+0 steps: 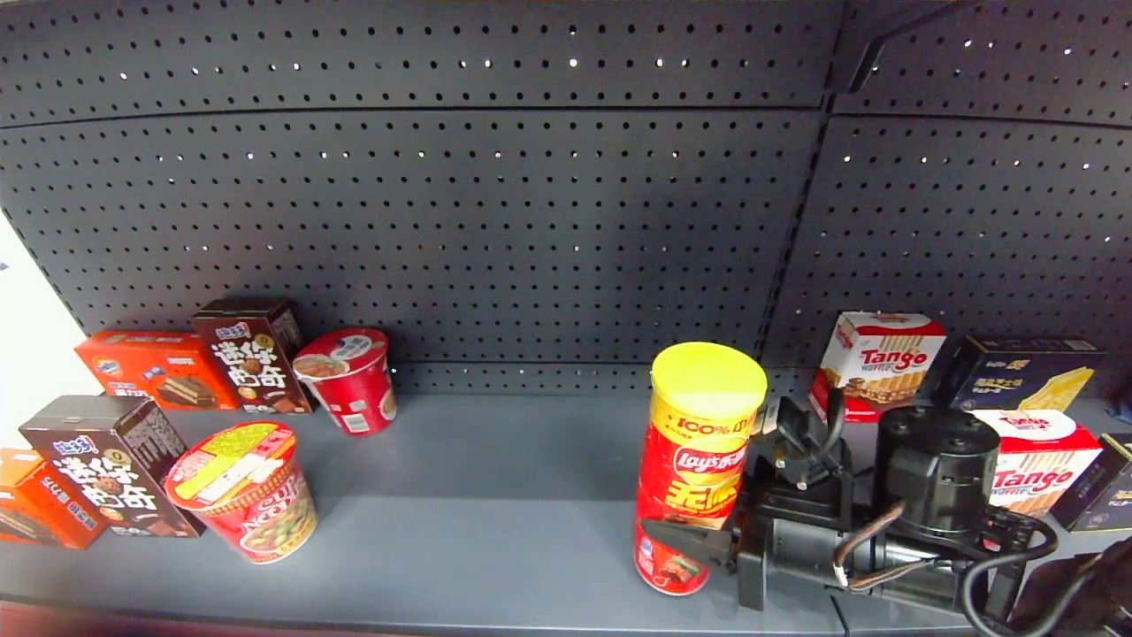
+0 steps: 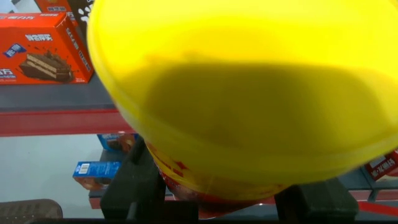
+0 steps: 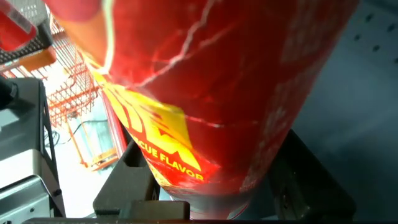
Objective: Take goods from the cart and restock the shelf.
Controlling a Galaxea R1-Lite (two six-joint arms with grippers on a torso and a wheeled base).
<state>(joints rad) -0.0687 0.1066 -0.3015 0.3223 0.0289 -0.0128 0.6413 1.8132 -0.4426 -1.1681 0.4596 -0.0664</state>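
Note:
A red chips can (image 1: 699, 460) with a yellow lid is held upright just above the grey shelf board (image 1: 495, 495), right of the middle. My right gripper (image 1: 685, 526) comes in from the right and is shut on its lower half. One finger crosses the front of the can. In the right wrist view the red can (image 3: 224, 93) sits between the black fingers (image 3: 127, 183). In the left wrist view my left gripper (image 2: 224, 199) is shut on a red container with a wide yellow lid (image 2: 249, 93), which hides most of what lies behind.
At the shelf's left stand two cup noodles (image 1: 243, 491), brown boxes (image 1: 252, 354) and orange boxes (image 1: 155, 367). Wafer boxes (image 1: 875, 358) crowd the right end. The board between the cups and the can is bare. An orange wire cart (image 3: 74, 118) stands below.

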